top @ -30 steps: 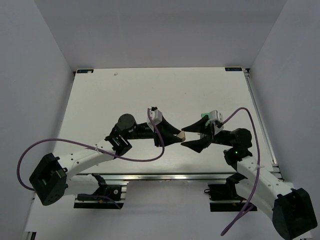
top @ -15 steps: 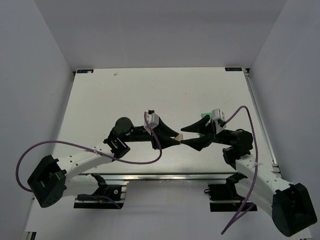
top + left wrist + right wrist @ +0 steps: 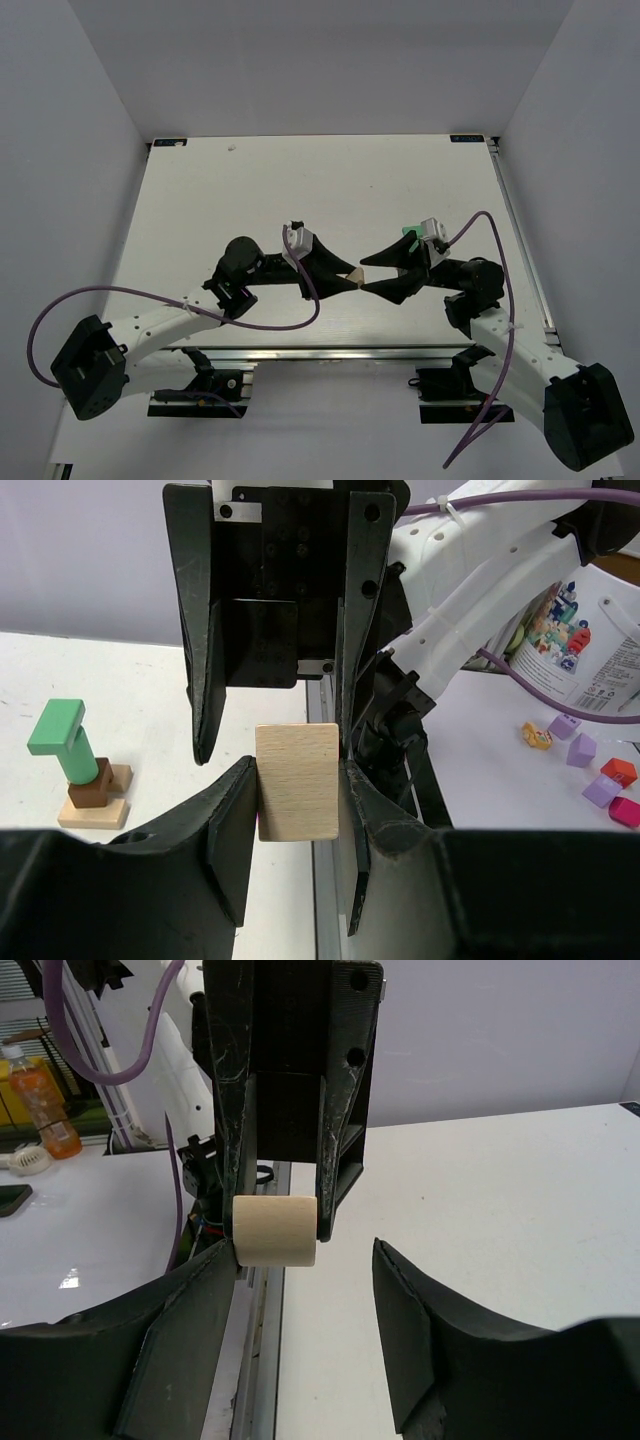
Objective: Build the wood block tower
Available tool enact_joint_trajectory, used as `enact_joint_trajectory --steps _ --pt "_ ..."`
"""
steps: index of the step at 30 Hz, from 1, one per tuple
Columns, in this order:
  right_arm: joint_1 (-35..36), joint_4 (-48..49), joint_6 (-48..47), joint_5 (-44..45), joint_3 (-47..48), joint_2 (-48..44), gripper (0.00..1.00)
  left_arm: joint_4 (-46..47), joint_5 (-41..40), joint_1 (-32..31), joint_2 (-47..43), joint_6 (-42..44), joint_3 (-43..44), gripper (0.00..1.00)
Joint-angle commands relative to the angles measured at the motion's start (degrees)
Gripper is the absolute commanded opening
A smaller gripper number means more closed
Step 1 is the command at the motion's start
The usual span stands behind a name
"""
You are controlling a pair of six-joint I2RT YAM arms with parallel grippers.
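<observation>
The left gripper (image 3: 297, 780) is clenched on a tan block (image 3: 297, 790) whose long axis points into the right gripper (image 3: 305, 1258). That gripper's jaws stand released, wider than the block, with one finger at its edge and the other apart. The wood block tower (image 3: 78, 770) stands nearer the right gripper

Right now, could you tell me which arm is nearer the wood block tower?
Right. The right arm sits just beside the wood block tower; the left pincer sits further left.
</observation>
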Motion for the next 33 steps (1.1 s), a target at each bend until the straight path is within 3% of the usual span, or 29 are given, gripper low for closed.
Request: enact_joint_trajectory --steps 1,17,21,32,33 --pt "0.2 -1.0 -2.2 0.0 2.1 -1.1 0.62 1.3 0.1 0.0 -1.8 0.7 -0.5 0.0" --pt "1.6 1.8 -0.9 -0.1 4.2 2.4 0.55 3.5 0.4 0.0 -0.1 -0.6 0.2 0.0" --pt "1.8 4.3 0.5 0.7 4.0 2.9 0.42 3.8 -0.1 0.0 0.1 -0.7 -0.2 0.0" --pt "2.1 16.6 8.0 2.9 2.9 7.2 0.18 7.2 -2.4 0.0 -0.3 -2.0 -1.6 0.0" --pt "2.1 18.2 8.7 2.9 2.9 7.6 0.17 6.8 -2.8 0.0 -0.3 -2.0 -1.6 0.04"
